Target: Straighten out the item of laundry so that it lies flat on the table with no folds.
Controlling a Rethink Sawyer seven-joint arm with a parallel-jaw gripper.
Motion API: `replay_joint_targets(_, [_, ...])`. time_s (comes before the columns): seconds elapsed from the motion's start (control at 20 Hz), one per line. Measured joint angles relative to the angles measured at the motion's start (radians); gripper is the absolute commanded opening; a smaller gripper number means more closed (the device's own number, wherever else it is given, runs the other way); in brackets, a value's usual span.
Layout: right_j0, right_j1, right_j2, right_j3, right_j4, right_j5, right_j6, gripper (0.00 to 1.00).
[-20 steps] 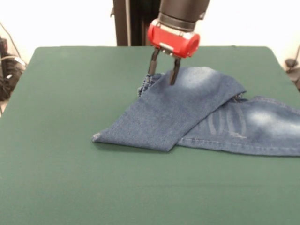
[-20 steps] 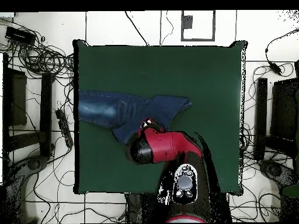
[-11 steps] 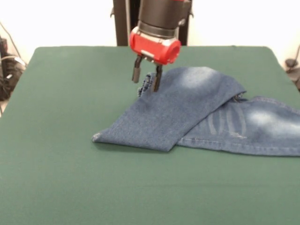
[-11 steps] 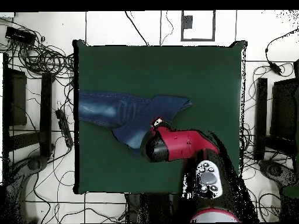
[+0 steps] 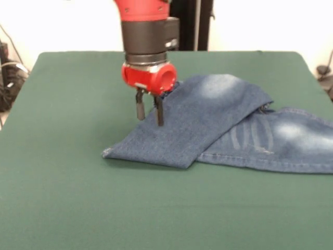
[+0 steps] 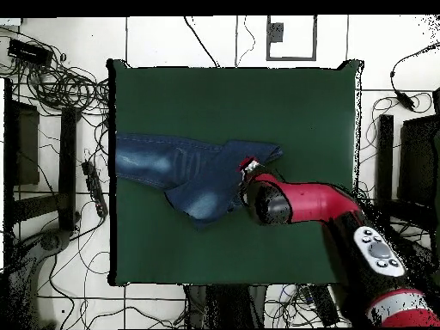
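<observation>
Pincer: my gripper points straight down on its red collar, 2 dark fingers parted with a narrow gap and nothing between them, so I call it open and empty.
Pincer position: it sits at the left edge of the folded denim in the front view, tips low over the cloth; I can't tell whether they touch it.
Arm: red and black, coming down from above in the front view; from overhead it reaches in from the lower right, and the gripper shows only as a small red tip.
Jeans: the jeans lie on the right half of the table in the front view, with 1 part folded over diagonally, its corner pointing left toward the front.
Jeans, far end: the rest runs off past the right edge of the front view; overhead, the jeans reach the table's left edge.
Fading: pale patches show on the upper fold and the lower layer.
Table: green table, bare around the denim; overhead it is the same.
</observation>
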Motion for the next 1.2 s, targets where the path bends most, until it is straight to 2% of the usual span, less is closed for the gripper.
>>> replay_joint_targets(0.15, [-0.178,0.042,0.178,0.03,-0.015,0.013,-0.006,1.0])
replay_joint_targets(0.25, [-0.242,0.058,0.247,0.045,-0.015,0.035,-0.011,1.0])
replay_joint_targets(0.6, [-0.385,0.108,0.437,0.086,-0.016,0.144,-0.082,1.0])
replay_joint_targets(0.75, [-0.411,0.137,0.507,0.099,-0.018,0.181,-0.154,1.0])
replay_joint_targets(0.95, [-0.392,0.144,0.529,0.105,-0.05,0.187,-0.211,1.0])
replay_joint_targets(1.2, [-0.369,0.147,0.531,0.107,-0.103,0.187,-0.228,1.0])
